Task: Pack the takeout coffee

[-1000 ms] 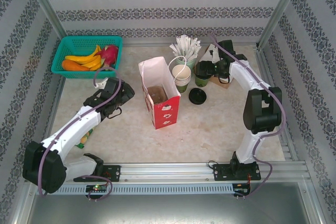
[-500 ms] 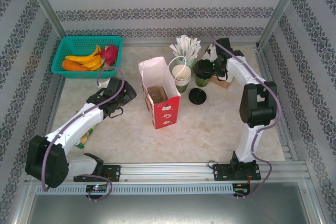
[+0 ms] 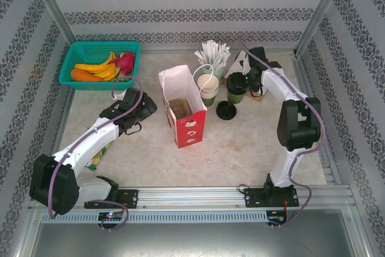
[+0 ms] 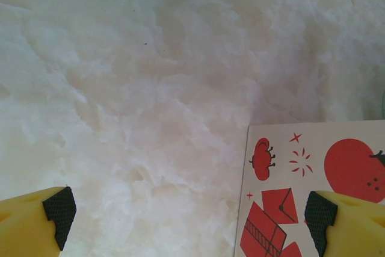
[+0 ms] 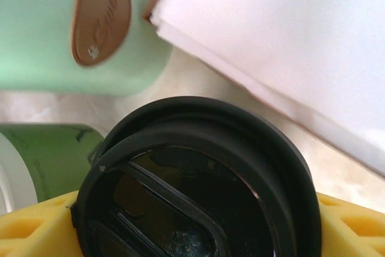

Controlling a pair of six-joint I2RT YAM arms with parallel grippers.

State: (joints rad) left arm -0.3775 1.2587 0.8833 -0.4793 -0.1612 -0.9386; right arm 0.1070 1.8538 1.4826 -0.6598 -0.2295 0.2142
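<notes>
The takeout coffee cup [image 3: 234,94], green with a black lid [image 5: 198,179], stands right of the red-and-white paper bag [image 3: 183,109]. My right gripper [image 3: 239,82] is down over it. In the right wrist view the lid spans the gap and touches both yellow fingers [image 5: 352,224]. The brown pulp tray [image 3: 179,108] lies inside the bag. A second black lid [image 3: 225,111] lies loose on the table. My left gripper [image 3: 135,105] hangs open left of the bag with nothing between its pads [image 4: 59,209]. The bag's printed side [image 4: 301,173] shows beside it.
A stack of white-and-green cups [image 3: 208,86] and a mint cup of white straws [image 3: 212,58] stand just left of the coffee. White paper [image 5: 289,46] lies behind it. A teal basket of fruit [image 3: 78,52] sits at the back left. A green packet [image 3: 96,159] lies under the left arm.
The right gripper's jaws have closed in onto the lidded cup, and the wrist shifted slightly. The left arm has barely moved.
</notes>
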